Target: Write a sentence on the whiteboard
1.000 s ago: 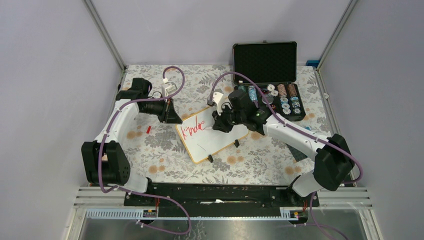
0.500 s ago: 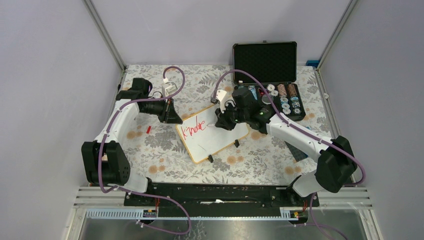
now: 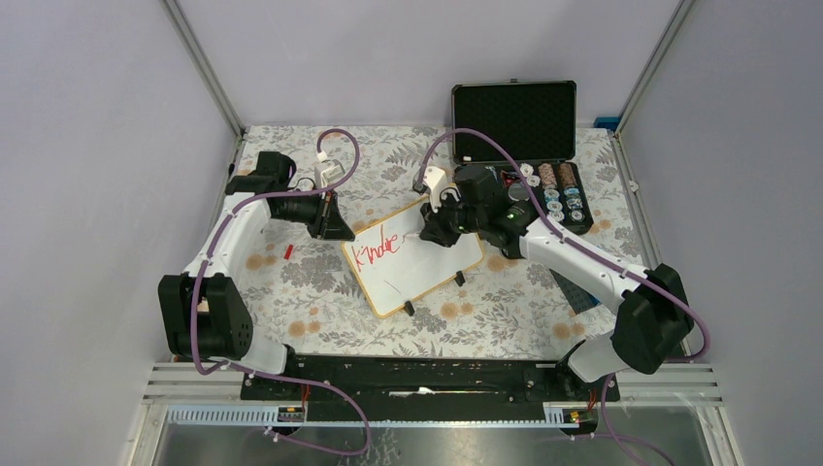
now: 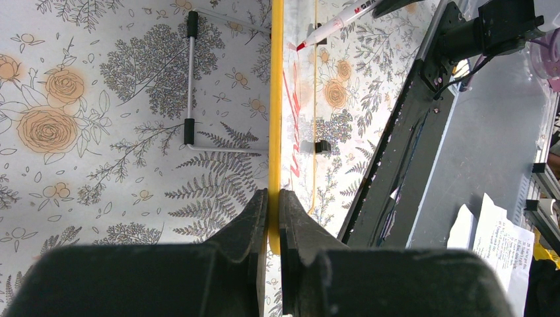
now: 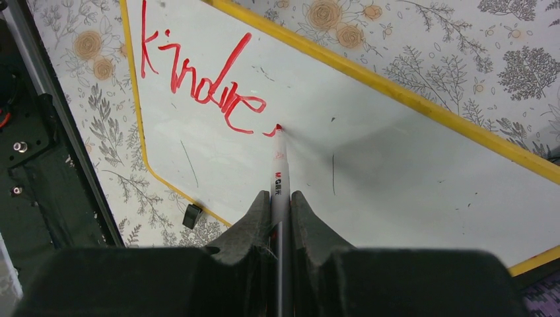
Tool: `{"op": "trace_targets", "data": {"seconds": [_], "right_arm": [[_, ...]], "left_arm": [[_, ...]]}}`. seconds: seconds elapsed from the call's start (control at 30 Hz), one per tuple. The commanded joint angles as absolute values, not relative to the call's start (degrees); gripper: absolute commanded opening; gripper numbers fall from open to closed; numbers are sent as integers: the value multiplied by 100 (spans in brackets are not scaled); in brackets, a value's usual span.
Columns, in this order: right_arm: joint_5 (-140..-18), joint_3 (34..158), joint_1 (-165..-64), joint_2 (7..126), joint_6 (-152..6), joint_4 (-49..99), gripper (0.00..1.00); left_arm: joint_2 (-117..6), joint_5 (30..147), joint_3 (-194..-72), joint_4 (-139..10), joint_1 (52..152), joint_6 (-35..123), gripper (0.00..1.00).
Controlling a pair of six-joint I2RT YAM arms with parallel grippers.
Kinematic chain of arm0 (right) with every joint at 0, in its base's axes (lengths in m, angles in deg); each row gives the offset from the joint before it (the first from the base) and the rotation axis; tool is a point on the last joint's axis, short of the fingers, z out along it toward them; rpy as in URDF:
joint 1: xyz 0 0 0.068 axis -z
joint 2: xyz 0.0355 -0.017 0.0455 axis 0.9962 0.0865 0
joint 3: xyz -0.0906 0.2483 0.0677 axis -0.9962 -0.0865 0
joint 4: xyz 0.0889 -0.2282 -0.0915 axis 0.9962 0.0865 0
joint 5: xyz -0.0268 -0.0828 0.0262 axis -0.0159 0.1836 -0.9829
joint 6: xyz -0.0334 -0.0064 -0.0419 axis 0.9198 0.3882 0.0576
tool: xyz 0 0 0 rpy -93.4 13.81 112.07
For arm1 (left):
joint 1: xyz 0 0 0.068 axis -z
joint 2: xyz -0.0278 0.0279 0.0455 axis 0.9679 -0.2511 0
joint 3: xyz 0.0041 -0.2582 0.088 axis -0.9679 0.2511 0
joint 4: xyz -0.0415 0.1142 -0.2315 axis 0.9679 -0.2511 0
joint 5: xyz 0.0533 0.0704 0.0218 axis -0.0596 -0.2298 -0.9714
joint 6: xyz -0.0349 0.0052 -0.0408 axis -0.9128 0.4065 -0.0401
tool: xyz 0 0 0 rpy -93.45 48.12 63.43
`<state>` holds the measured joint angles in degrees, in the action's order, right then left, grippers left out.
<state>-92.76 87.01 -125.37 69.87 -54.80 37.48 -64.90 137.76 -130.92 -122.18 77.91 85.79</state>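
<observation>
The whiteboard (image 3: 417, 267) lies tilted on the floral cloth, with a yellow rim (image 5: 396, 92) and black feet. Red lettering reading about "Kindne" (image 3: 376, 247) runs along its far left part; it also shows in the right wrist view (image 5: 198, 82). My left gripper (image 3: 335, 229) is shut on the board's left rim (image 4: 273, 198). My right gripper (image 3: 434, 231) is shut on a white red-tipped marker (image 5: 277, 175). The marker's tip (image 5: 278, 127) touches the board just right of the last letter.
An open black case (image 3: 519, 155) with stacks of poker chips stands at the back right. A small red cap (image 3: 288, 250) lies on the cloth left of the board. The board's thin metal stand shows over the cloth in the left wrist view.
My right gripper has moved slightly along the board with the marker. The red lettering has gained a stroke. The left arm has not moved.
</observation>
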Motion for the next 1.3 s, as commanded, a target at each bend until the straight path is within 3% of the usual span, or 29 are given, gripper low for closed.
{"op": "trace_targets", "data": {"seconds": [0.0,1.27], "right_arm": [[-9183,9072,-12491,7071,-5575,3448,0],[-9026,8323,-12527,6820,-5374,3605,0]], "left_arm": [[-6569,13764,-12995,-12386,7959,8713,0],[-6661,13759,-13053,-12386,7967,8697,0]]}}
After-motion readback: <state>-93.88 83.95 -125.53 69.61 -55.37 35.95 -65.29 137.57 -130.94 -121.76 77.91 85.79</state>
